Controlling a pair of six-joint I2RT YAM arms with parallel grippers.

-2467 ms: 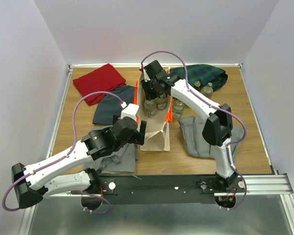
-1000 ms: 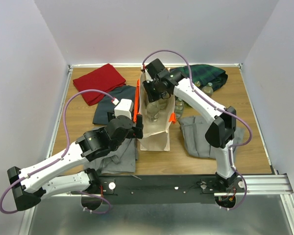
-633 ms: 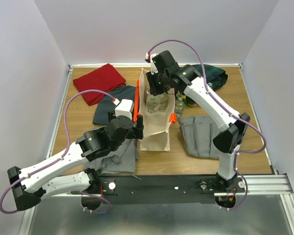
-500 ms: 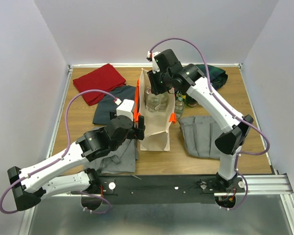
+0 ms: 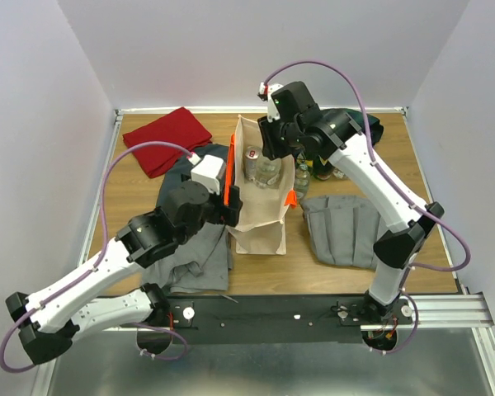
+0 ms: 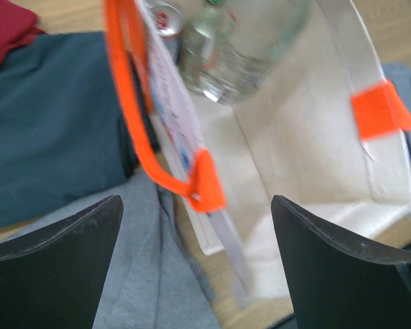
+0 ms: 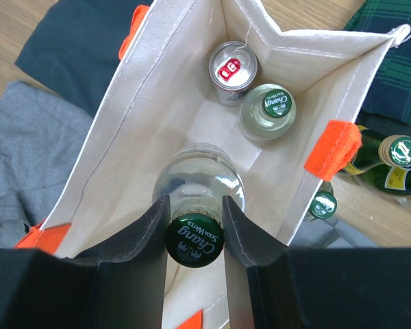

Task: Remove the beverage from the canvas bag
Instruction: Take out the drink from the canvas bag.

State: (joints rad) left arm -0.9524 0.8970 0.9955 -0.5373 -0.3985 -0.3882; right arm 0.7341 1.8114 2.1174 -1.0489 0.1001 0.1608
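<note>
Beige canvas bag, orange handles; green bottle cap.

Clear green-capped bottle upright above open beige orange-handled canvas bag, neck tool-clamped.

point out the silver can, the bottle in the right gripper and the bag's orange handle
silver can (image 7: 233, 71), right wrist view, on its top lid
held bottle (image 7: 194, 241), right wrist view, on its green cap
orange handle (image 6: 145, 144), left wrist view, on the strap

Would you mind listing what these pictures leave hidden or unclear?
- Right wrist view: the right gripper shut on the clear bottle; fingers and cap hide its lower body.
- Left wrist view: the canvas bag is blurred and cut off.
- Top view: the right arm hides the bottles beside the bag.
</note>
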